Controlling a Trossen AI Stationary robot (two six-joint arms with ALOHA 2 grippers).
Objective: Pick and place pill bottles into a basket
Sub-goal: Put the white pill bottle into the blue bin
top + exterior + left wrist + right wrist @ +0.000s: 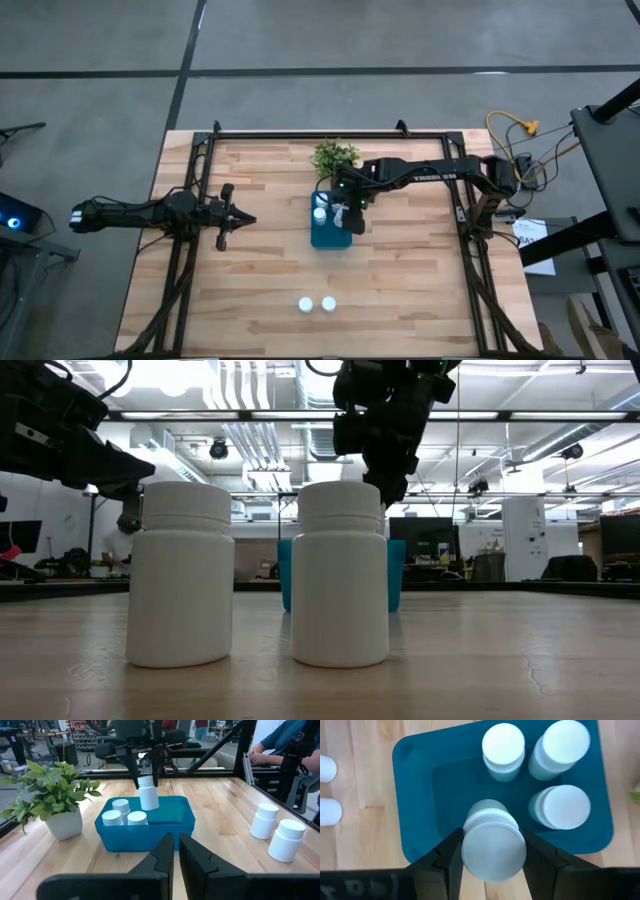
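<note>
The high view shows the right arm reaching over the teal basket, which stands in the middle of the table, just in front of the small green plant. White letters are printed on this arm, but only "TROSSEN" can be guessed; I cannot read it with certainty. The right gripper is above the basket. The left gripper waits well apart on the left side of the table. Two pill bottles stand side by side near the front edge.

The low view shows these two bottles close to the camera, upright and plain white, without any label. The basket is behind them, and the right gripper hangs above it.

The left wrist view shows the left gripper's fingers pressed nearly together, with only a thin gap, and holding nothing. Beyond them, the right gripper pinches one tilted bottle above the basket, where three bottles stand at the plant's end. A person's arm shows behind the table.

The right wrist view shows the right gripper's fingers touching both sides of the held bottle's cap, above the open part of the basket.
</note>
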